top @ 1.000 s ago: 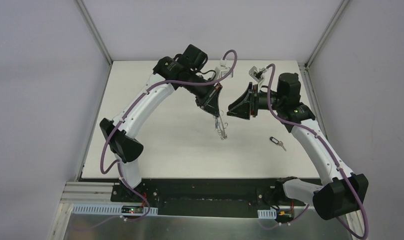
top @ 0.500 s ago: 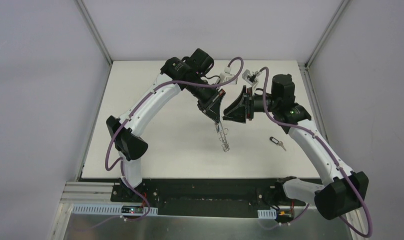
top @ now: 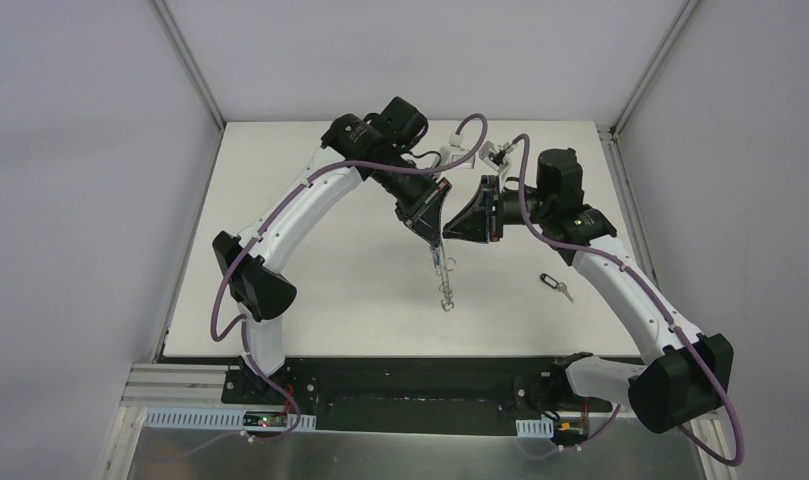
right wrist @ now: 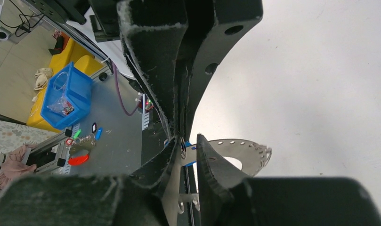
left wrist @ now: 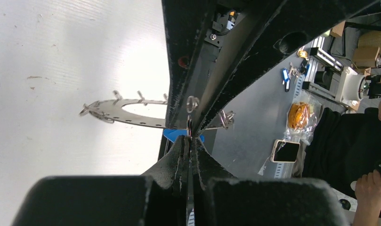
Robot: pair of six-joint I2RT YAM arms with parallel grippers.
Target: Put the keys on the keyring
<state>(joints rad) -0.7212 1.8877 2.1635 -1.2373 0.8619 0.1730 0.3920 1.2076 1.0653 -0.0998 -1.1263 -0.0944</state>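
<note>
Keyring [top: 443, 280] is held clamped in the left gripper [top: 435, 238], whose fingers are pressed together on the ring's upper edge. The ring hangs clear of the table [top: 310, 250], long axis running from the fingertips down toward the near edge. From the top view it is seen almost edge-on, as a thin line.

Key relation: the right gripper [top: 458, 228] is set just beside the L tips, on the ring's right side, pointing left at it. Its fingers are seen a little apart, w/ a narrow gap btwn them. Nothing can be seen clamped there.

Blue key [left wrist: 179, 135] is seen only as a blue head just under the ring, right at the L fingertips. Whether it is already threaded on a wire loop [left wrist: 117, 95] cannot be told. Black key [top: 552, 284] lies flat on the table well apart from both grippers, to the right and nearer the R arm, blade pointing right.

Views differ:
- Top view gives the layout and the black key, but the blue key is lost in it.
- L wrist view shows the ring's flat face, the small loops on its rim and the shut fingers.
- R wrist view shows the ring [right wrist: 240, 146] passing just beyond the R tips, w/ the blue spot [right wrist: 190, 145] in line w/ the gap.

Judged from this, any closing move turns on the gap being lined up w/ the blue head, not the ring plate.
</note>
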